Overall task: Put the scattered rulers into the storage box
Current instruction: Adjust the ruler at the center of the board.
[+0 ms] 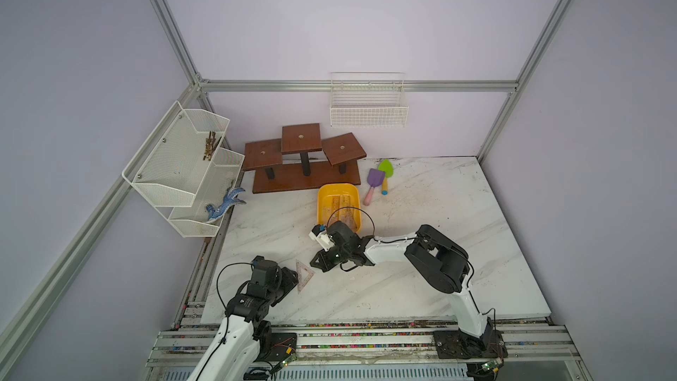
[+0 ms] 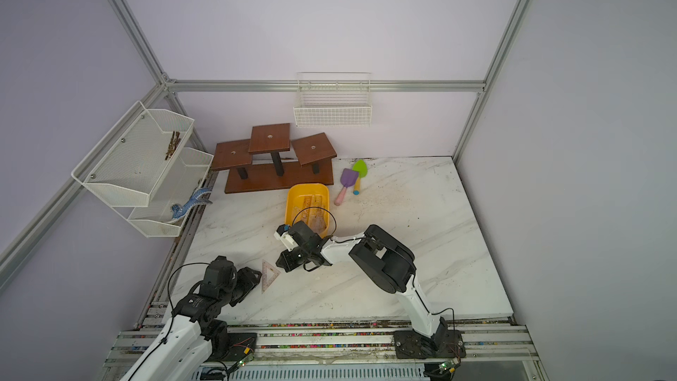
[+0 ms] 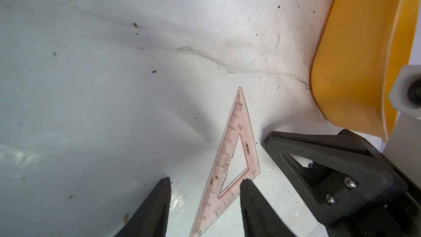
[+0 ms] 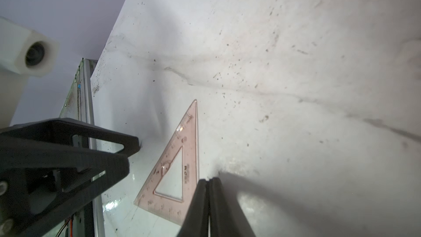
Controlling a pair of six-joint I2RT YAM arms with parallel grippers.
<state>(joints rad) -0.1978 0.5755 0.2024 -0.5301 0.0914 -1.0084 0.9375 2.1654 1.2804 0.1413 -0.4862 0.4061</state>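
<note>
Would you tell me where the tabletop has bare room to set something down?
Bare: between the toy shovels, the right arm and the table's right edge; also between the storage box and the mesh rack. Crowded: around the set square, between the left gripper and right gripper.

Both arms have white shell links and black joint housings. left arm (image 1: pixel 234 339): small round white logo (image 1: pixel 241 301) on the black joint behind the tool, thin black left cable (image 1: pixel 217 282) looping off it. right arm (image 1: pixel 388 251): thin black right cable (image 1: pixel 347 208) behind the tool, white camera housing (image 1: pixel 318 237) beside it. left tool (image 3: pixel 206 180) and right tool (image 4: pixel 208 180): matte black, tapered to points. Right tool's frame has a triangular cutout and two silver screws (image 3: pixel 349 182).
</note>
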